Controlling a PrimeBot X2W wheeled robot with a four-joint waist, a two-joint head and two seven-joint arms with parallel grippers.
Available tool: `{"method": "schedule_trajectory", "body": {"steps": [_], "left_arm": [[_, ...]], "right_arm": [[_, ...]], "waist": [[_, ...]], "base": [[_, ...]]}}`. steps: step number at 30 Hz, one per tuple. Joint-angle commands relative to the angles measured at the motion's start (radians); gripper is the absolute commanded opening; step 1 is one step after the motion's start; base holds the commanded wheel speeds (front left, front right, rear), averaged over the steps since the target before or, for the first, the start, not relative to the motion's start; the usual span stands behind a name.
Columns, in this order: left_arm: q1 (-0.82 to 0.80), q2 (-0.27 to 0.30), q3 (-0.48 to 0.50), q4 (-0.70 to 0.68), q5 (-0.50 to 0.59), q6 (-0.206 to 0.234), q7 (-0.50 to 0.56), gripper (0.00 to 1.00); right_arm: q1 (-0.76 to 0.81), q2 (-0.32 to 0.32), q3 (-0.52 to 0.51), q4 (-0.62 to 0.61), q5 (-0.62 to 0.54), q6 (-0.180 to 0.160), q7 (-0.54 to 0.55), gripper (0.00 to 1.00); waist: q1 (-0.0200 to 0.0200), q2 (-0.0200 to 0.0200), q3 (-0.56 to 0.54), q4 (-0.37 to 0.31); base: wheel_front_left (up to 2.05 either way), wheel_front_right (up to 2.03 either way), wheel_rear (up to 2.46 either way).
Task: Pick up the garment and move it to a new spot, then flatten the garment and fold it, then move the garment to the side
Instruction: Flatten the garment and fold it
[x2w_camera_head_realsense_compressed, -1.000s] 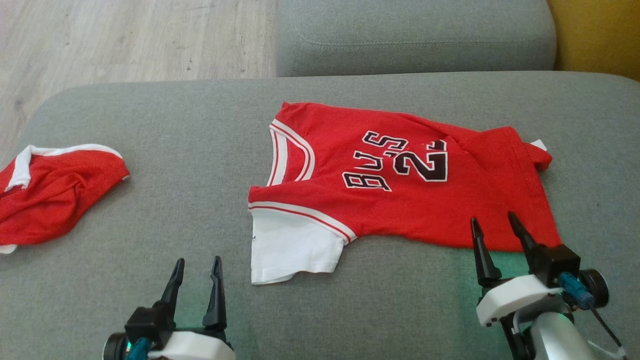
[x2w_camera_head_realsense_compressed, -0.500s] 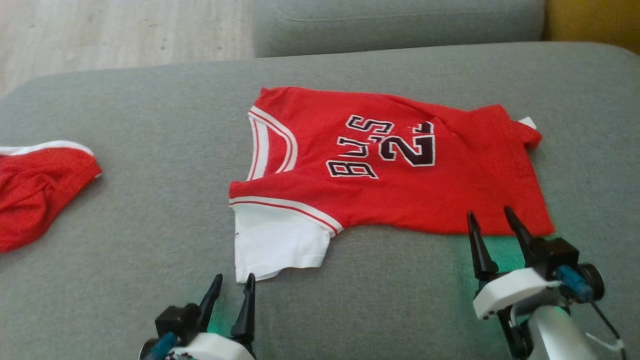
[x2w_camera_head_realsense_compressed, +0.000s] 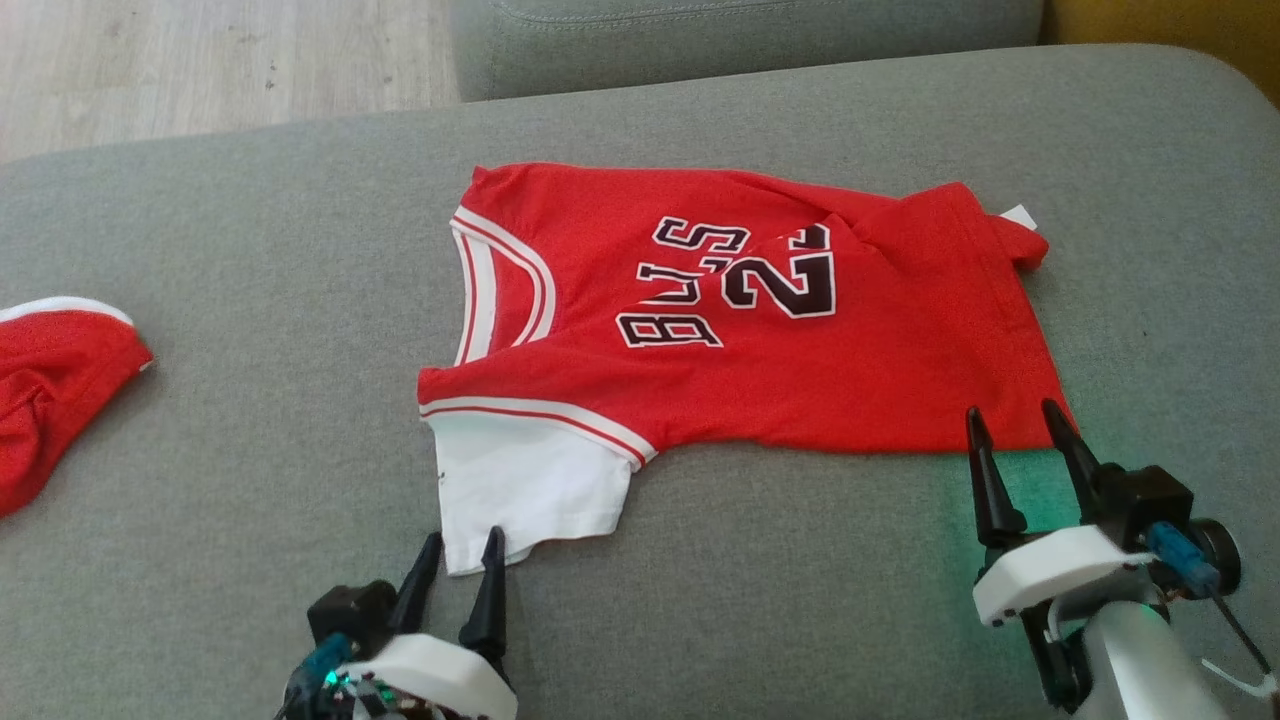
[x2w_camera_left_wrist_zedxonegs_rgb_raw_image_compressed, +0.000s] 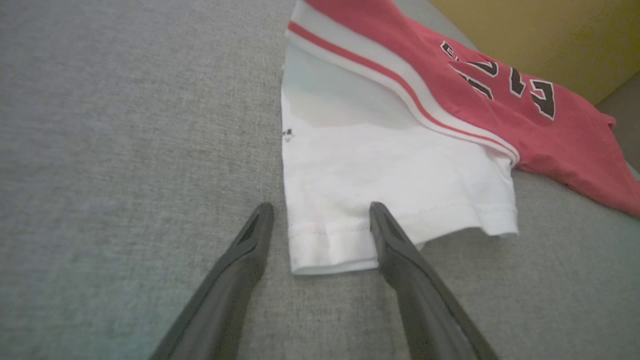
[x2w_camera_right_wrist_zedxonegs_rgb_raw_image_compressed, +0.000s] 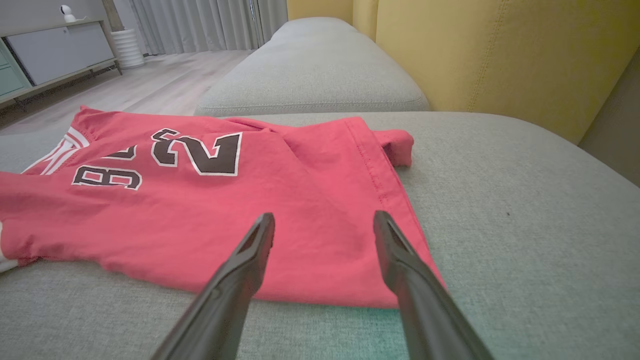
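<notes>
In the head view, a red jersey (x2w_camera_head_realsense_compressed: 860, 380) lies spread on a grey cushion (x2w_camera_head_realsense_compressed: 250, 250). Its collar points to the robot's left, its hem to the right, and its black lettering faces up (sideways from here). A white sleeve (x2w_camera_head_realsense_compressed: 520, 490) sticks out toward the robot. The left fingers (x2w_camera_head_realsense_compressed: 490, 590) stand apart with their tips at the sleeve's near corner. The right fingers (x2w_camera_head_realsense_compressed: 988, 485) also stand apart, their tips at the jersey's near hem corner. A second red garment (x2w_camera_head_realsense_compressed: 50, 390) lies at the cushion's far left, well apart from the jersey. Pale floor (x2w_camera_head_realsense_compressed: 200, 60) shows beyond the cushion.

In the left wrist view, the left fingers (x2w_camera_left_wrist_zedxonegs_rgb_raw_image_compressed: 400, 260) are spread to either side of the cuff's corner. One is over bare cushion just beside the sleeve's edge and the other is over the cuff (whether either touches the cloth I cannot tell). Nothing is clamped.

In the right wrist view, the right fingers (x2w_camera_right_wrist_zedxonegs_rgb_raw_image_compressed: 242, 272) are spread above the hem corner and hold nothing. The far hem corner is curled over on itself. A yellow backrest (x2w_camera_right_wrist_zedxonegs_rgb_raw_image_compressed: 475, 55) rises behind the cushion.
</notes>
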Motion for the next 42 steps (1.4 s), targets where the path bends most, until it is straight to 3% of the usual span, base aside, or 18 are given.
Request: {"method": "schedule_trajectory", "body": {"steps": [1, 2, 3, 4, 5, 6, 7, 9, 13, 19, 31, 33, 42], "left_arm": [[-0.003, -0.010, -0.047, 0.035, -0.047, -0.007, 0.028, 0.93], [-0.007, -0.010, -0.073, 0.041, -0.073, -0.007, 0.028, 0.80], [-0.012, -0.010, -0.098, 0.047, -0.096, -0.007, 0.028, 0.55], [-0.012, -0.010, -0.098, 0.047, -0.096, -0.007, 0.028, 0.55], [-0.019, -0.010, -0.118, 0.052, -0.117, -0.007, 0.028, 0.47], [-0.033, -0.010, -0.146, 0.060, -0.151, -0.007, 0.028, 0.34], [-0.039, -0.010, -0.162, 0.060, -0.165, -0.007, 0.028, 0.27], [-0.051, -0.010, -0.177, 0.063, -0.185, -0.007, 0.028, 0.00], [-0.076, 0.000, -0.168, 0.051, -0.184, -0.007, 0.028, 0.00], [-0.065, 0.014, -0.047, -0.017, -0.075, -0.007, 0.028, 0.00], [-0.025, -0.004, 0.044, -0.091, 0.043, -0.007, 0.028, 0.00], [-0.022, -0.006, 0.048, -0.097, 0.051, -0.007, 0.028, 0.00], [-0.010, -0.009, 0.091, -0.133, 0.092, -0.007, 0.028, 0.00]], "right_arm": [[-0.038, -0.006, 0.020, -0.034, 0.005, 0.003, -0.007, 1.00], [-0.039, -0.005, 0.020, -0.035, 0.006, 0.003, -0.007, 1.00], [-0.041, -0.004, 0.021, -0.036, 0.007, 0.003, -0.007, 1.00], [-0.041, -0.004, 0.021, -0.036, 0.007, 0.003, -0.007, 1.00], [-0.042, -0.003, 0.020, -0.036, 0.008, 0.003, -0.007, 1.00], [-0.044, -0.002, 0.012, -0.037, 0.012, 0.003, -0.007, 1.00], [-0.044, -0.002, 0.006, -0.037, 0.014, 0.003, -0.007, 1.00], [-0.043, -0.003, -0.015, -0.033, 0.018, 0.003, -0.007, 1.00], [-0.051, -0.010, -0.106, -0.004, 0.018, 0.003, -0.007, 1.00], [-0.102, -0.022, -0.233, 0.101, -0.011, 0.003, -0.007, 1.00], [-0.198, -0.020, -0.216, 0.348, 0.003, 0.003, 0.040, 1.00], [-0.204, -0.016, -0.208, 0.381, 0.019, 0.003, 0.052, 0.00], [-0.218, -0.024, -0.126, 0.371, 0.131, 0.003, 0.005, 0.00]], "waist": [[0.0000, -0.0001, 0.001, -0.003], [0.0000, -0.0001, 0.002, -0.005], [0.0000, -0.0001, 0.003, -0.006], [0.0000, -0.0001, 0.003, -0.006], [0.0000, -0.0001, 0.004, -0.007], [0.0000, -0.0001, 0.006, -0.010], [0.0000, -0.0001, 0.007, -0.012], [0.0000, -0.0001, 0.009, -0.013], [0.0000, -0.0001, 0.018, -0.013], [0.0000, -0.0001, 0.026, -0.001], [0.0000, -0.0001, 0.042, 0.024], [0.0000, -0.0001, 0.043, 0.027], [0.0000, -0.0001, 0.025, 0.044]], "base": [[0.00, 0.00, 0.00], [0.00, 0.00, 0.00], [0.00, 0.00, 0.00], [0.00, 0.00, 0.00], [0.00, 0.00, 0.00], [0.00, 0.00, 0.00], [0.00, 0.00, 0.00], [0.00, 0.00, 0.00], [0.00, 0.00, 0.00], [0.00, 0.00, 0.00], [0.00, 0.00, 0.00], [0.00, 0.00, 0.00], [0.00, 0.00, 0.00]]}}
